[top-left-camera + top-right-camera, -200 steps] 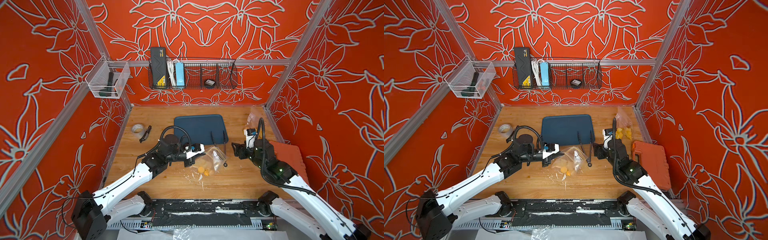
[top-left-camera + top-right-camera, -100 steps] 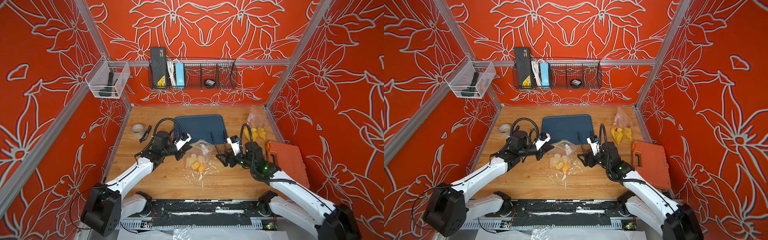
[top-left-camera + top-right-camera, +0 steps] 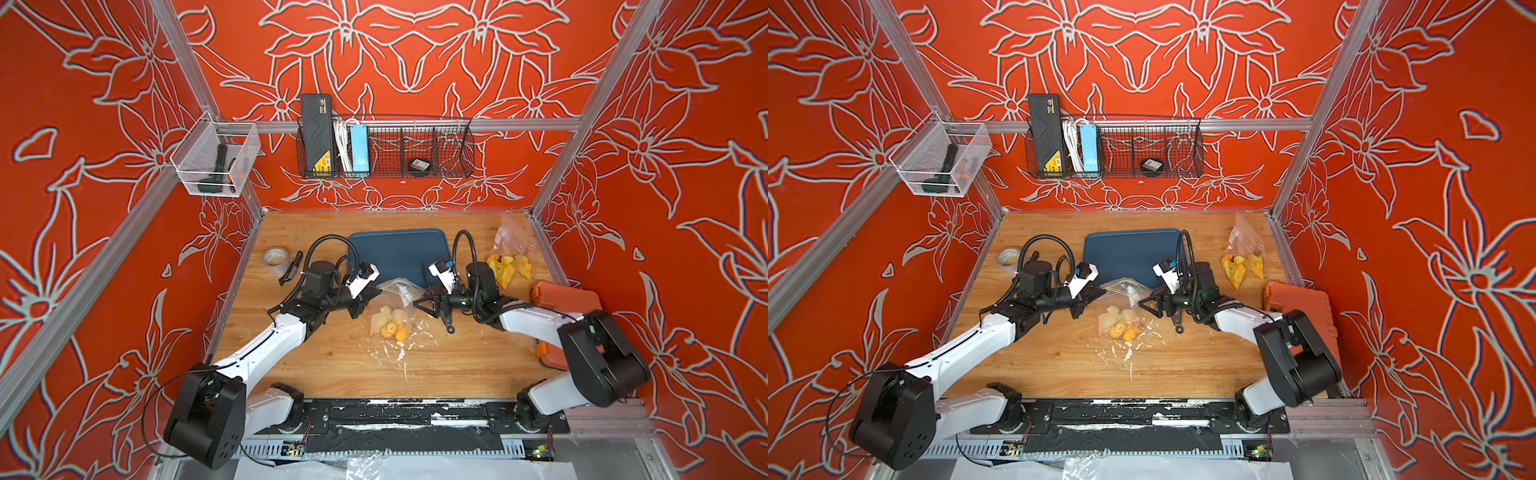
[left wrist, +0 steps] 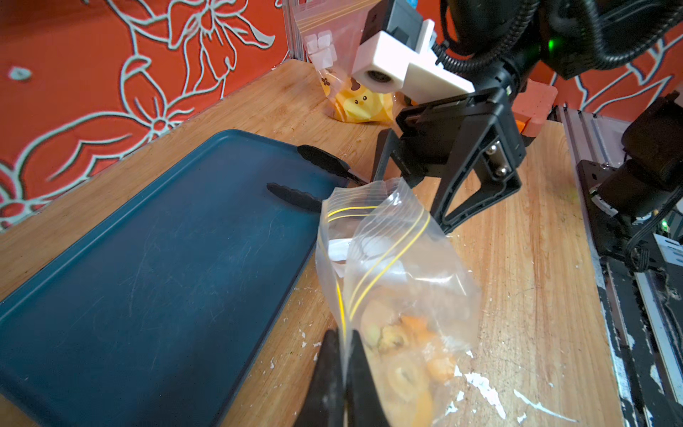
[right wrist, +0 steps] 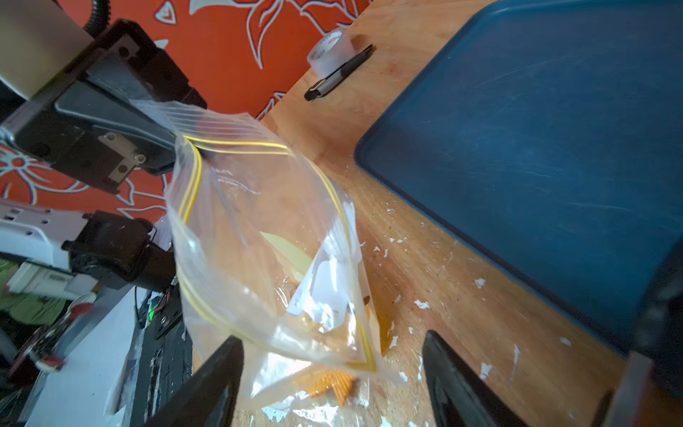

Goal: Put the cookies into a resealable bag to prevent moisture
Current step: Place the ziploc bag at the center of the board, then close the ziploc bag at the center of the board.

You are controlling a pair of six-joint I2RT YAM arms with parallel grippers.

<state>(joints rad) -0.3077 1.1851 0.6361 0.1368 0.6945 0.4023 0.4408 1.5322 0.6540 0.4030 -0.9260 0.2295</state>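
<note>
**Resealable bag: loaded, not yet sealed**

- **Left hand** (image 4: 343, 351): pressed together, pinching the zip edge of the resealable bag (image 4: 391, 258) on the bag's 9 o'clock side.
- **Right hand** (image 5: 331, 338): spread wide and holding nothing. It sits at the bag's 3 o'clock side, with its fingers flanking the free corner of the mouth. Whether they touch the film cannot be told.
- **Contents:** the cookies (image 3: 392, 326), orange and yellow, are heaped in the bag's lower end. That end rests on the desk (image 3: 332, 365), just at 6 o'clock of the blue tray (image 3: 399, 249).
- **Progress (judged):** loading looks complete.
  - The tray is empty of cookies, and no whole cookie shows loose on the desk, only pale flecks.
  - The yellow zip lines stand apart and the mouth gapes, so pressing the seal shut is what remains.
- **Orientation:** in both top views the bag's long axis runs 12 to 6 o'clock. The mouth points toward 12 and is lifted. The weighted bottom points toward 6. The bag hangs leaning rather than lying flat.
- **Nearby:**
  - Black tongs (image 3: 448, 322) lie at the bag's 4 o'clock.
  - A second bag (image 3: 509, 262) with yellow cartoon prints lies well apart at 2 o'clock.
</note>
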